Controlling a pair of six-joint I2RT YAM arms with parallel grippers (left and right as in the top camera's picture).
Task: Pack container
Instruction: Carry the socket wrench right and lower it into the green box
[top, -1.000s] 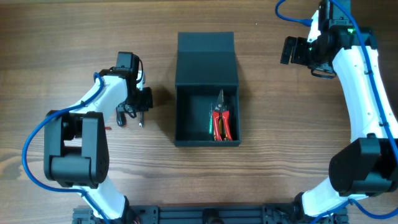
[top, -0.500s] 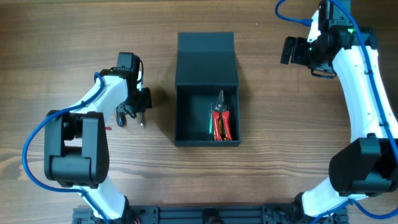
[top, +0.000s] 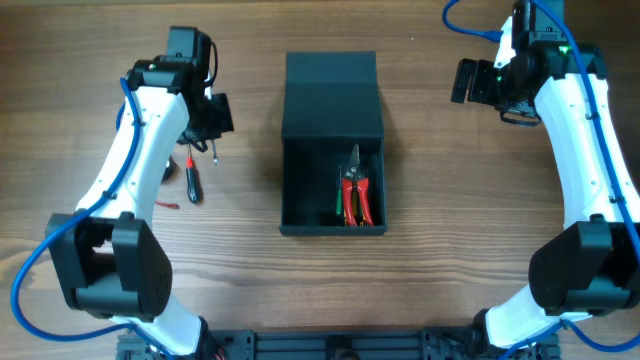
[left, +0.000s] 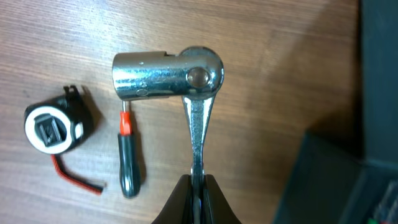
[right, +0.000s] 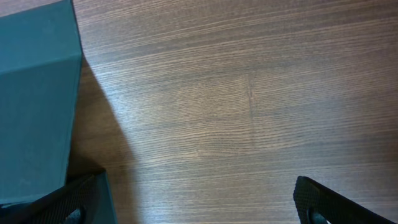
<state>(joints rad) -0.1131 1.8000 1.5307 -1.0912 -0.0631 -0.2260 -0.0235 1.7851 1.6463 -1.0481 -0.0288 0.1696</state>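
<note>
Dark teal-grey, the container (top: 308, 185) sits at the centre of the overhead frame, its flap lid folded back toward the top edge. The left jaws hang to its left, apart from it, in the upper left of the frame. The right jaws are well apart from it in the upper right.

The left jaws are clenched on the thin handle of a chrome socket wrench (left: 168, 76), whose barrel head points away from them. The right jaws stand spread wide, grasping nothing, with only the wooden bench (right: 249, 93) between them.

Inside the container, red-handled pliers (top: 357, 195) lie along the right wall, with a green item (top: 338, 207) just beside them. On the bench, a red-and-black screwdriver (left: 129, 165) lies with its tip under the wrench head in the wrist view, and a black tape measure (left: 53, 122) lies near it to the left.

Since a second ago the left jaws have shifted from over the screwdriver toward the top left of the overhead frame. The container, its contents and the right jaws sit as before.
</note>
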